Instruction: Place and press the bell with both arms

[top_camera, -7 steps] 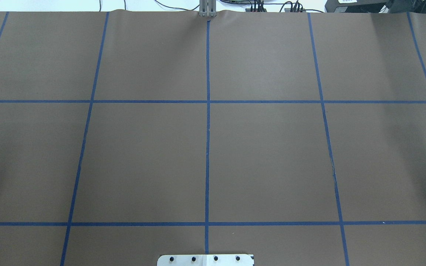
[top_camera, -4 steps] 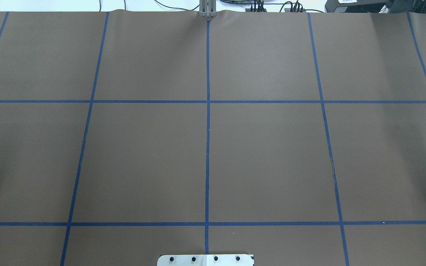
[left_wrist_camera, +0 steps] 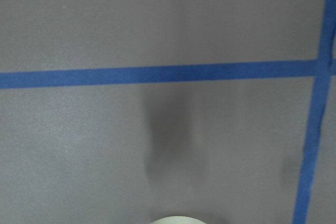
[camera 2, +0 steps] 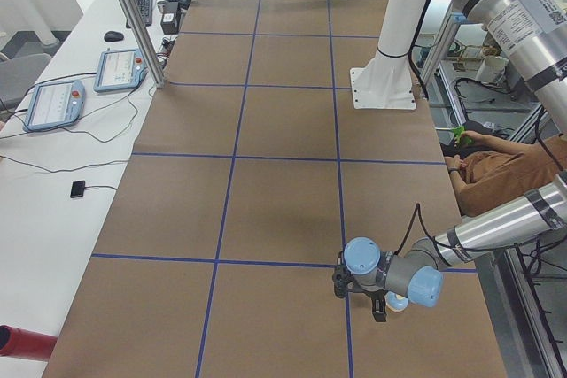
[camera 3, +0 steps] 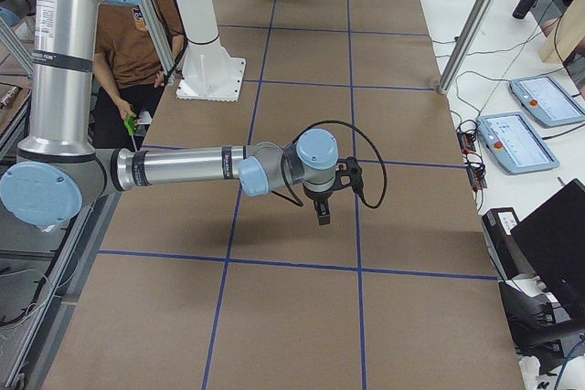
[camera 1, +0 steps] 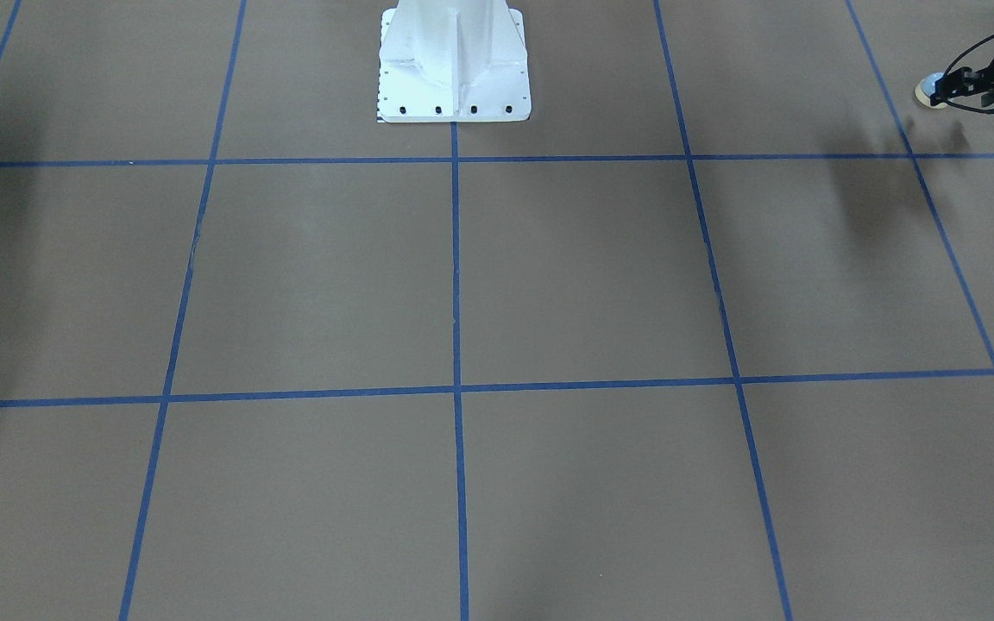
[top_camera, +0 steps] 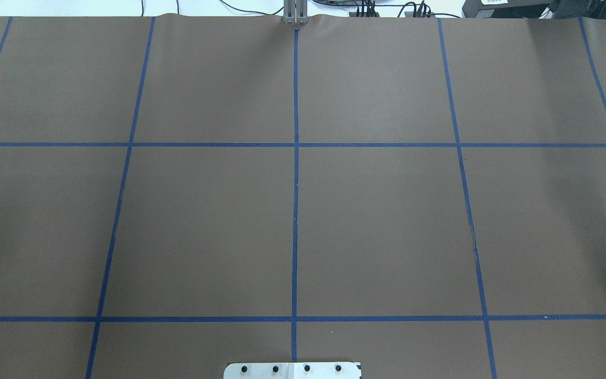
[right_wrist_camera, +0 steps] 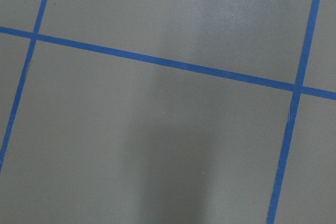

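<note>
The bell (camera 1: 927,90), with a light-blue dome and a cream rim, sits on the brown table at the far right of the front view. My left gripper (camera 1: 947,86) is right at it, low over the table, and it is open, not closed on the bell. In the left side view the bell (camera 2: 396,302) peeks out under the left gripper (camera 2: 359,294). Its cream rim (left_wrist_camera: 176,220) shows at the bottom edge of the left wrist view. My right gripper (camera 3: 322,212) hangs above the table away from the bell. It is open.
The white pedestal (camera 1: 454,60) stands at the middle of the robot's side of the table. A seated operator (camera 2: 496,165) is beside the table. Teach pendants (camera 2: 124,68) lie on the side bench. Blue tape lines mark a grid on the table.
</note>
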Controlling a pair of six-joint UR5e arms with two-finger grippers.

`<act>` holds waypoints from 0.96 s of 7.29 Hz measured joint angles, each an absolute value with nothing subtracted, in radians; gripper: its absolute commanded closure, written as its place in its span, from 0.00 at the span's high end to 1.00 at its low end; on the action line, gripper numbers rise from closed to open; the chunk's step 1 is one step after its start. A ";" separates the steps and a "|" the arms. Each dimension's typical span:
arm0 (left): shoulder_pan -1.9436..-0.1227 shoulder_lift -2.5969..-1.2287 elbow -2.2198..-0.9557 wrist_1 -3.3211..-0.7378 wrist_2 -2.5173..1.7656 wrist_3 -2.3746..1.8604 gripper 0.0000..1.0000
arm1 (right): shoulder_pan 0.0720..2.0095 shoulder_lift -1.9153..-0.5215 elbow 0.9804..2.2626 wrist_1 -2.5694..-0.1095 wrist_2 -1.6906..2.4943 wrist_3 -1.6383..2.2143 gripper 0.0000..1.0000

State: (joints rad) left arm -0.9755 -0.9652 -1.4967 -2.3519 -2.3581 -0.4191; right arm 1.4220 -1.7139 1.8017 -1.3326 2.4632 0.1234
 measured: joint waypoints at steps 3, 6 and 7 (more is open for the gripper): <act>-0.941 -0.965 -1.480 -2.380 -2.360 -0.422 1.00 | 1.412 -1.716 1.801 -1.303 2.463 0.152 1.00; -0.882 -0.965 -1.479 -2.393 -2.366 -0.439 1.00 | 1.400 -1.716 1.798 -1.301 2.461 0.154 1.00; -0.863 -0.965 -1.478 -2.399 -2.372 -0.441 1.00 | 1.399 -1.717 1.798 -1.301 2.461 0.153 1.00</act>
